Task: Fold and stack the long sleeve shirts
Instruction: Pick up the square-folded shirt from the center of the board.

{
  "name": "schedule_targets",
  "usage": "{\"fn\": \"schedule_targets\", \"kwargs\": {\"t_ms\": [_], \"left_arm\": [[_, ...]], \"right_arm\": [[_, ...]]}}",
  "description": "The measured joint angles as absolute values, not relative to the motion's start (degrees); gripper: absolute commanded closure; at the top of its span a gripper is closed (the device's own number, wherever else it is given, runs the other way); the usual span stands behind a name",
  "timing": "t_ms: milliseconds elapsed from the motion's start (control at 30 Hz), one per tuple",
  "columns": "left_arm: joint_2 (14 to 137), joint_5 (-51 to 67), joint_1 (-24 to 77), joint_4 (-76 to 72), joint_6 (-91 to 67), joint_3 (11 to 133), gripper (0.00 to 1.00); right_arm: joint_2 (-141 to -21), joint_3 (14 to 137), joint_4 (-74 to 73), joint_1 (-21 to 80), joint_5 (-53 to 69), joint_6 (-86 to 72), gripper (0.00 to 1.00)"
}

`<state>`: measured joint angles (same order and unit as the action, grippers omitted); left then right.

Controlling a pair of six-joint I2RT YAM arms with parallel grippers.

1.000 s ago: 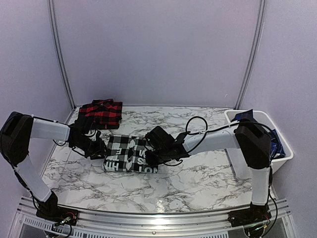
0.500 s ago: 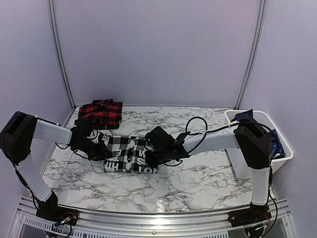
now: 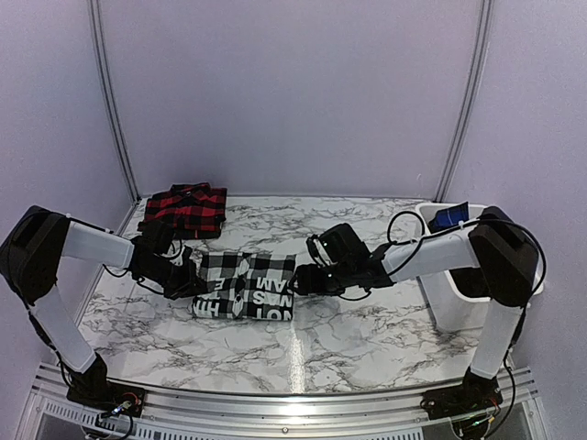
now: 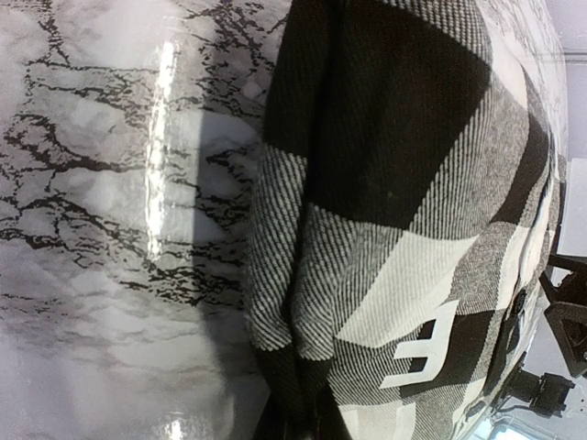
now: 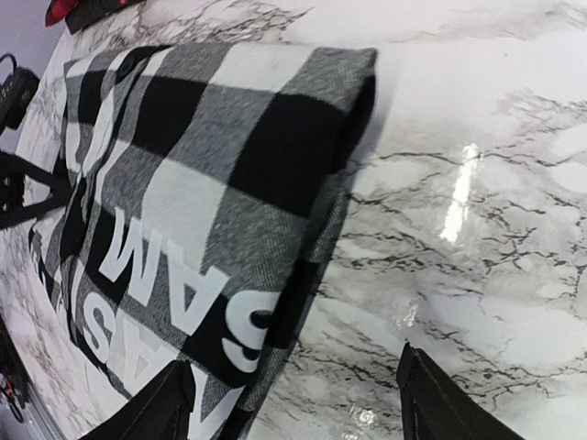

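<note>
The black-and-white shirt (image 3: 243,286) lies folded into a block on the marble desk (image 3: 367,339), left of the middle, its white letters facing up along the near edge. The red shirt (image 3: 188,209) lies folded at the desk's far left corner, well apart from it. The left arm (image 3: 92,243) reaches in low, and the left jaws sit pressed together at the black-and-white shirt's left edge. Whether cloth is caught between them is unclear, as the wrist view shows just fabric and bare desk up close. The right arm (image 3: 431,255) stretches across from the right. The right jaws stand spread wide just beside the shirt's right edge, gripping nothing. A white bin (image 3: 445,312) stands at the desk's right side.
</note>
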<state>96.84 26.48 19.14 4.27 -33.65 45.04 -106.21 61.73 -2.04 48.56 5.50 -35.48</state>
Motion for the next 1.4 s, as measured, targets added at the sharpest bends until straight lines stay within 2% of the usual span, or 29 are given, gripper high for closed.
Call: {"fn": "schedule_targets", "kwargs": {"t_ms": [267, 567, 833, 1133, 1200, 1267, 1400], "left_arm": [[96.84, 26.52, 19.14, 4.25, -33.67, 45.04, 1.0], [97.1, 26.79, 19.14, 4.08, -33.67, 45.04, 1.0], [97.12, 26.81, 19.2, 4.03, -33.91, 45.04, 1.0], [97.01, 26.72, 19.35, 4.08, -34.11, 45.04, 1.0], [97.03, 26.72, 19.53, 4.08, -34.11, 45.04, 1.0], [97.01, 26.61, 19.84, 4.08, -34.11, 45.04, 0.92], [97.01, 26.3, 20.43, 4.16, -34.63, 45.04, 0.66]], "right_arm": [[-108.66, 59.92, 7.31, 46.06, 13.72, -39.03, 0.27], [-114.15, 59.83, 16.8, 45.67, 18.37, -43.88, 0.36], [-116.05, 59.37, 21.06, 45.67, 19.53, -46.96, 0.59], [-116.09, 58.19, 22.81, 45.6, 20.12, -48.53, 0.99], [-116.11, 58.19, 23.33, 45.56, 20.49, -48.88, 1.0], [-116.09, 58.19, 23.46, 45.56, 20.58, -49.08, 1.0], [-116.09, 58.24, 23.05, 45.45, 20.53, -48.99, 1.0]]}}
